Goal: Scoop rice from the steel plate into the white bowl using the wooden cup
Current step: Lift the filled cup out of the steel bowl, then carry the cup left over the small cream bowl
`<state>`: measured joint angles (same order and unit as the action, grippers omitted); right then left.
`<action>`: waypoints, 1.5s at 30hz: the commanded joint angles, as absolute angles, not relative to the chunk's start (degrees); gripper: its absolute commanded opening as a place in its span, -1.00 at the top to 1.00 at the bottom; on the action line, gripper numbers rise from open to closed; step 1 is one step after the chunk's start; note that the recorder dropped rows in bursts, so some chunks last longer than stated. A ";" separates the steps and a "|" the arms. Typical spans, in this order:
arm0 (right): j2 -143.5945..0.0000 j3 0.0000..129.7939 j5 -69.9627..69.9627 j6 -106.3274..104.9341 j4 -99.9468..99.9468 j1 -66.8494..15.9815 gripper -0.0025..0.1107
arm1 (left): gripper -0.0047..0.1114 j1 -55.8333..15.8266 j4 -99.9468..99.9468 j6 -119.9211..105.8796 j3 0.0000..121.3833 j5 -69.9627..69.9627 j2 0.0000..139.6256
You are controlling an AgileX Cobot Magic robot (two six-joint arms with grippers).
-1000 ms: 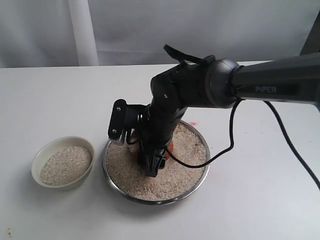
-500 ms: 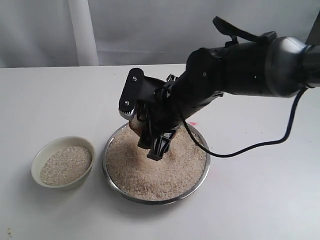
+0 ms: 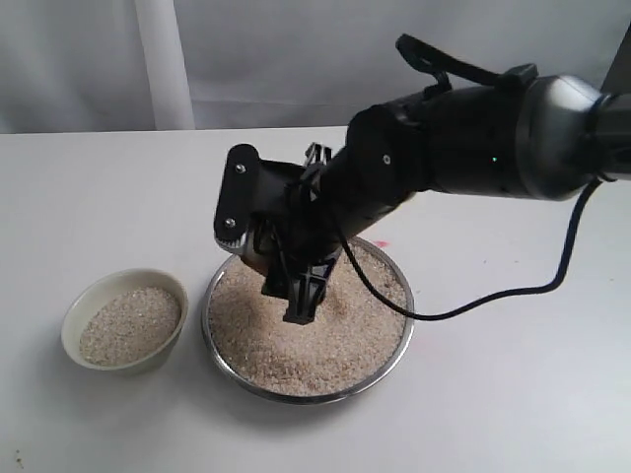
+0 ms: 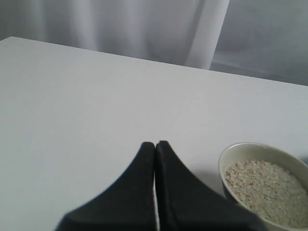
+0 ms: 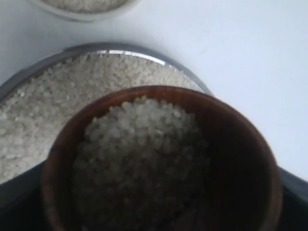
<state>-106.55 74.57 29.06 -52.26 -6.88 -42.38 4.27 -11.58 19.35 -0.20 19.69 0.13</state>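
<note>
While in R end effector (image 3: pixel 279 281), wooden cup (image 5: pixel 236 163) holds rice (image 5: pixel 139 144).

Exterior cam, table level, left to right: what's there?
bowl → plate → cable

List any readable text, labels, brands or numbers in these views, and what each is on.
None: no text is legible in any current view.
The right arm's black casing shows no readable marking from this angle.
The wooden cup, steel plate and white bowl carry no print.
</note>
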 commanded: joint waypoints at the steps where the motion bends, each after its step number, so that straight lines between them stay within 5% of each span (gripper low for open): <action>1: -108.48 83.10 32.25 -45.64 2.29 -45.03 0.96 | 0.92 4.01 -11.26 19.45 0.00 19.33 0.00; 16: -127.60 111.56 41.75 -43.08 25.13 -56.69 0.96 | 0.92 4.01 -11.26 19.45 0.00 19.33 0.00; 45: -135.76 112.45 47.21 -43.03 57.65 -63.61 0.96 | 0.92 4.01 -11.26 19.45 0.00 19.33 0.00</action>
